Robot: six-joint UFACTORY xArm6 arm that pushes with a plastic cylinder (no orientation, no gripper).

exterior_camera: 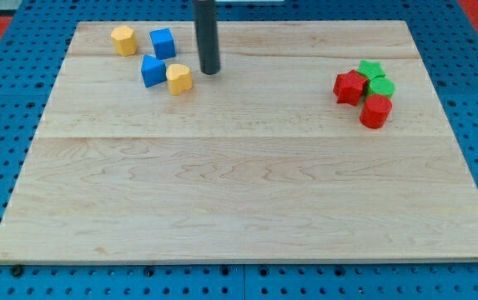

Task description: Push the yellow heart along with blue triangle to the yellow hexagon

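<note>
1. There are no jaws here to stand apart or together: the arm ends in a plain dark rod, and my tip (210,72) rests on the tabletop (239,192) near the view's top, left of centre.
2. The yellow heart (178,78) lies just beside my tip, toward the view's left and a touch lower. A thin gap seems to separate them, though I cannot be sure.
3. The blue triangle (153,71) sits on the heart's far side from my tip, touching it or nearly so.
4. The yellow hexagon (123,40), the goal, lies farther left again and higher, near the tabletop's top-left corner.
5. So tip, heart, triangle and hexagon run roughly in one line leftward, bending upward at the end. A push toward the left and slightly up looks right.
6. A blue cube (163,42) stands between my tip and the hexagon, just above the triangle; it could get caught.
7. Red and green blocks (365,90) cluster well apart on the right.
</note>
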